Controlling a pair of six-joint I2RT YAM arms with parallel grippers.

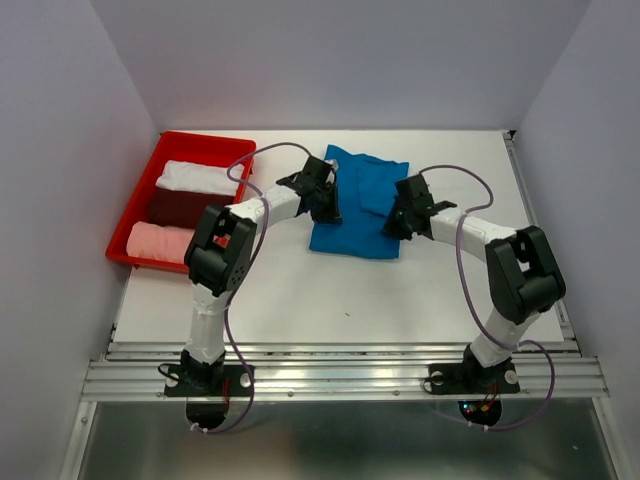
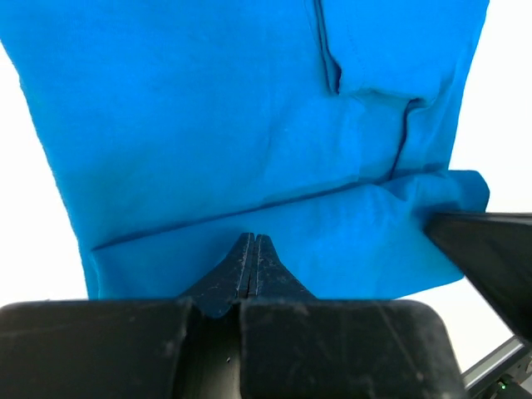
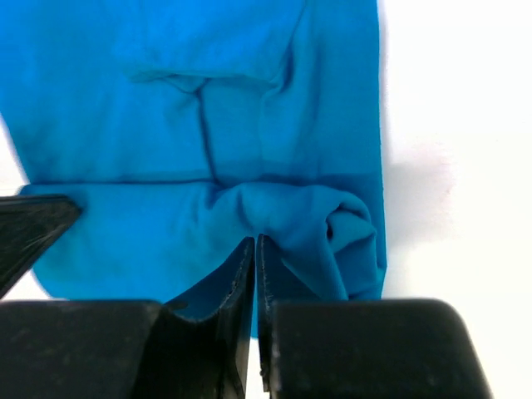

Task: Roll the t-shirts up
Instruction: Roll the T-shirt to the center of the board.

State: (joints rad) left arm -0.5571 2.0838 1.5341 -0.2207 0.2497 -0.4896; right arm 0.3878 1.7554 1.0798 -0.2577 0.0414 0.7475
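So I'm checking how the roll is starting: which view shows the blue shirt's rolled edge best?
Right wrist: the blue t-shirt curls into a clear roll beside the shut right gripper. Left wrist shows only a flat folded band; top external shows the shirt too small to make out the roll.

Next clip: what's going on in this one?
Both arms are working on the blue t-shirt spread on the white table. The left gripper and right gripper are each shut on a fold of cloth towards its near end, which is bunching up like the start of a roll. The red tray at the left holds three rolled shirts.
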